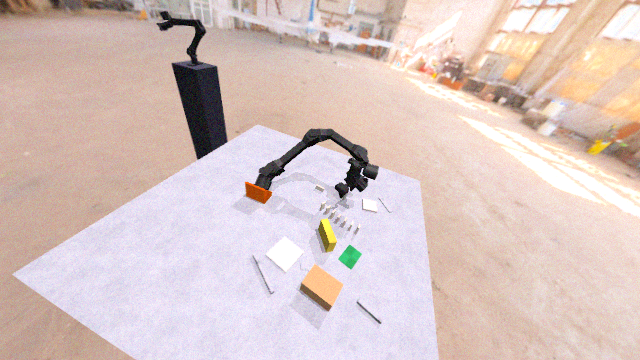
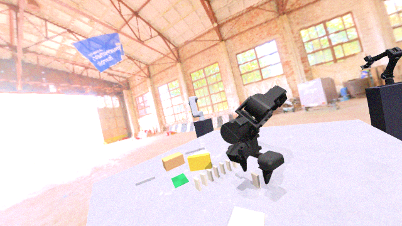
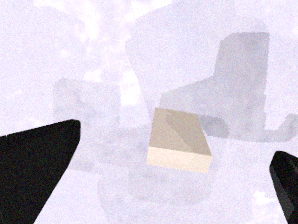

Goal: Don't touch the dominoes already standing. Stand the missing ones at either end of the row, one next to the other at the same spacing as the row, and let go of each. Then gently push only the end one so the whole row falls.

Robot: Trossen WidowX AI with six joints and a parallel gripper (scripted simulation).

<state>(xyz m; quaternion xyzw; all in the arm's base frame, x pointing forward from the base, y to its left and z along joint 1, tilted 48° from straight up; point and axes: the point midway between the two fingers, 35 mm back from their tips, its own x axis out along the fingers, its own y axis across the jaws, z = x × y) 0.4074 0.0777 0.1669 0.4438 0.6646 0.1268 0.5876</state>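
Several pale dominoes stand in a row [image 1: 338,219] [image 2: 215,171], seen in the top and exterior views. A separate domino [image 2: 255,180] [image 3: 176,131] stands upright off the row, on the side toward the white square. My gripper [image 1: 351,191] [image 2: 255,177] [image 3: 177,145] is wide open and points down over this domino. In the wrist view the domino shows between the two fingers, with space on both sides and no contact seen. In the top view the gripper hides it. Another small pale block [image 1: 319,188] lies near the arm, beyond the row's far end.
A yellow block [image 1: 327,235] [image 2: 200,162] stands close beside the row. A green square [image 1: 350,256] [image 2: 179,180] lies near its near end. A white square [image 1: 369,205] [image 2: 247,217], a larger white square [image 1: 285,254], an orange-tan block [image 1: 321,287] [image 2: 173,161] and an orange panel [image 1: 258,192] are around.
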